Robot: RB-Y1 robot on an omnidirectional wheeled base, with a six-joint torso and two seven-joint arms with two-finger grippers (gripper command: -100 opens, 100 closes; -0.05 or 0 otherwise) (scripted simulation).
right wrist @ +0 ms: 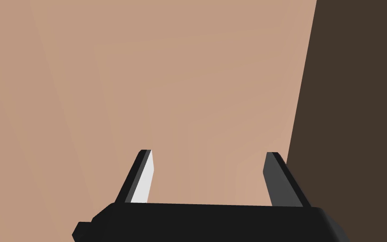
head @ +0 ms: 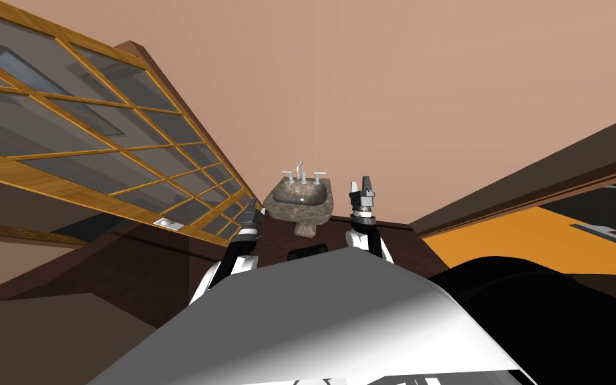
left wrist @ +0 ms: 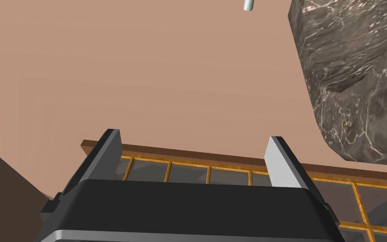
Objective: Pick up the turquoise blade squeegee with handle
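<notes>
A mottled grey stone pedestal sink [head: 298,202] stands against the tan wall, with a silver faucet [head: 302,174] at its back. In its basin lies a thin turquoise streak [head: 293,199], too small to make out as the squeegee. My left gripper [head: 254,212] is raised just left of the sink, above its rim, open and holding nothing. In the left wrist view the left gripper [left wrist: 194,145] has the sink's stone rim [left wrist: 348,84] close beside it. My right gripper [head: 365,188] is raised just right of the sink, and its wrist view shows the right gripper [right wrist: 209,157] open and holding nothing.
A glass-paned partition in a yellow wooden frame [head: 99,147] runs along my left up to the sink. A dark brown frame [head: 534,180] and an orange surface [head: 500,240] lie to my right. Dark brown floor [head: 133,267] spreads below the sink.
</notes>
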